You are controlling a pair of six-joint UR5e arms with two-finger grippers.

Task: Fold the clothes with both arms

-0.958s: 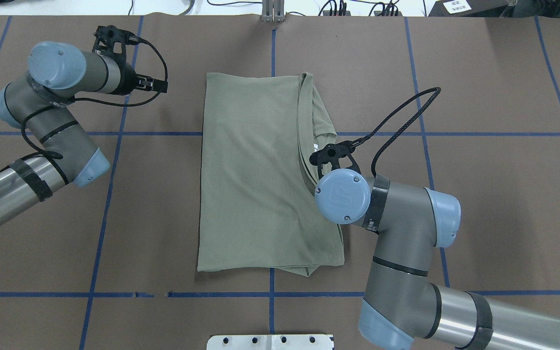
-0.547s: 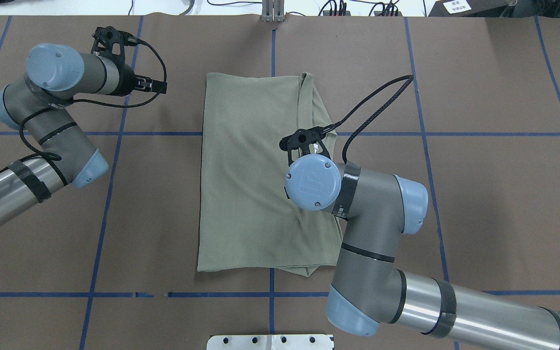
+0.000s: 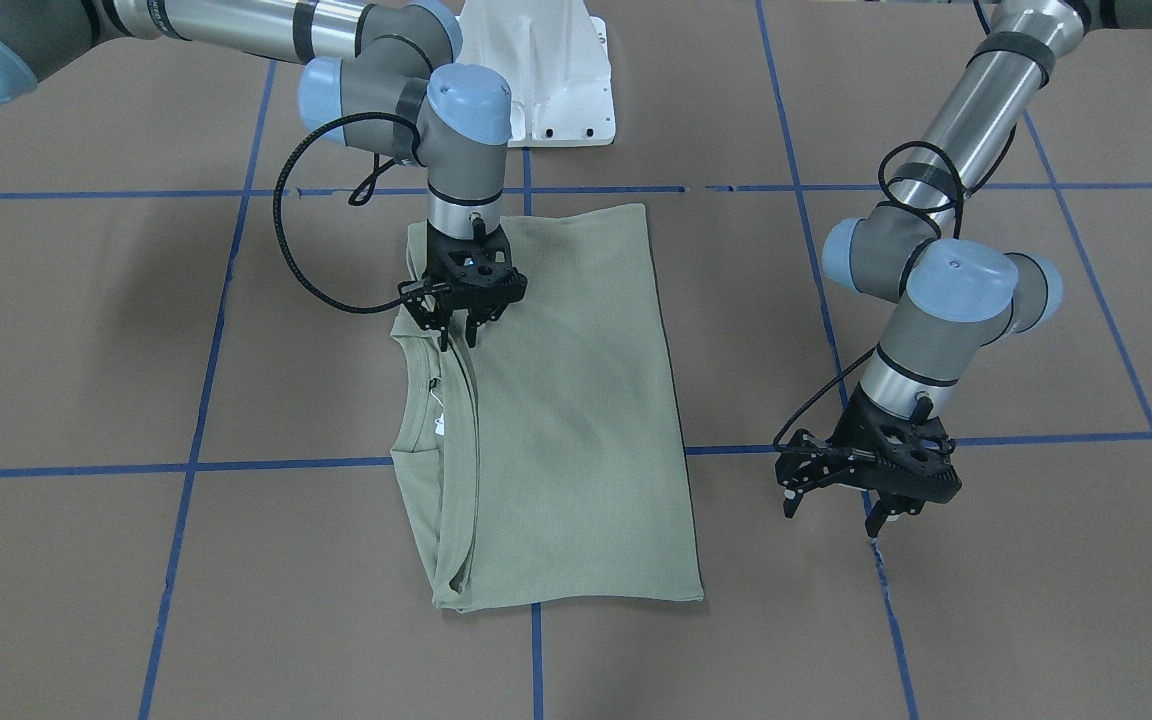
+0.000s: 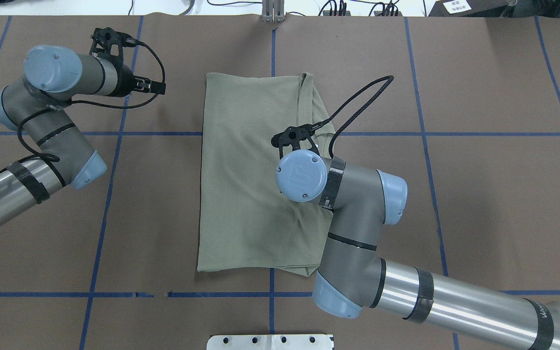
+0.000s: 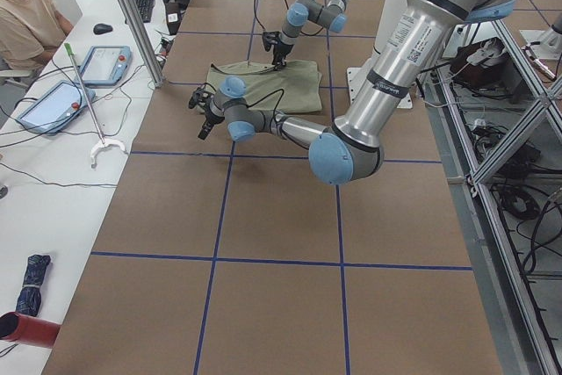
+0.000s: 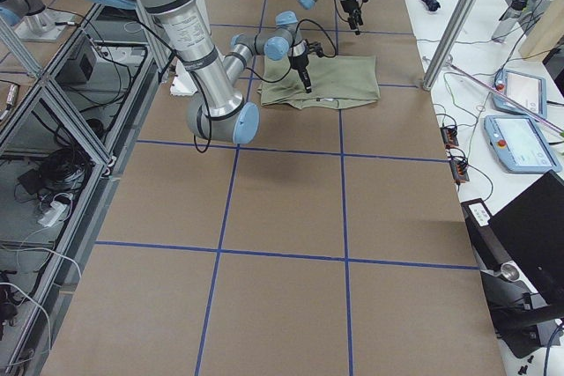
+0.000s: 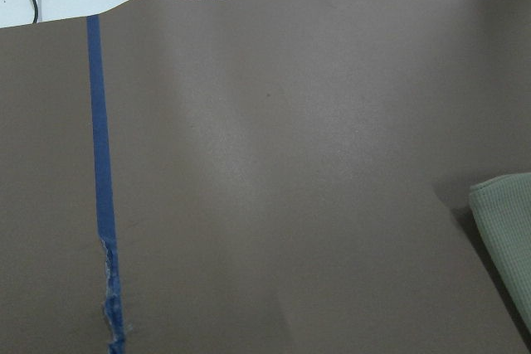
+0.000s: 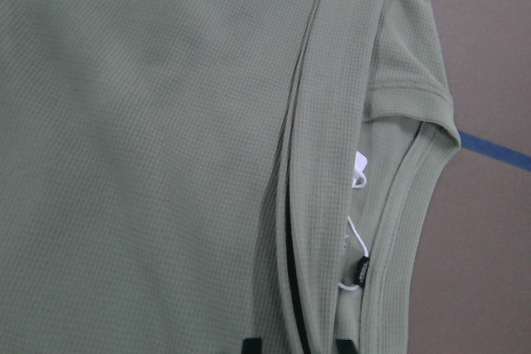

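Observation:
The sage-green shirt [image 4: 246,170] lies folded in a tall rectangle at the table's middle. Its neckline [image 3: 426,390] is on the robot's right side. My right gripper [image 3: 456,333] points down just above the shirt, beside the long folded edge. In the right wrist view its fingertips [image 8: 251,346] stand apart on either side of that edge, holding nothing. That view also shows the white tag [image 8: 358,167] and the black neck label [image 8: 363,269]. In the overhead view the wrist hides this gripper. My left gripper [image 3: 833,512] is open and empty, above bare table left of the shirt [image 7: 506,230].
Blue tape lines [image 4: 110,194] grid the brown table cover. The white pedestal base [image 3: 546,90] stands at the robot's edge. A metal post [image 4: 272,12] is at the far edge. An operator [image 5: 26,6] and tablets [image 5: 105,63] are beyond it.
My right arm has moved left, from the shirt's right edge near the collar to over the folded edge. My left arm has barely shifted. The shirt lies as before.

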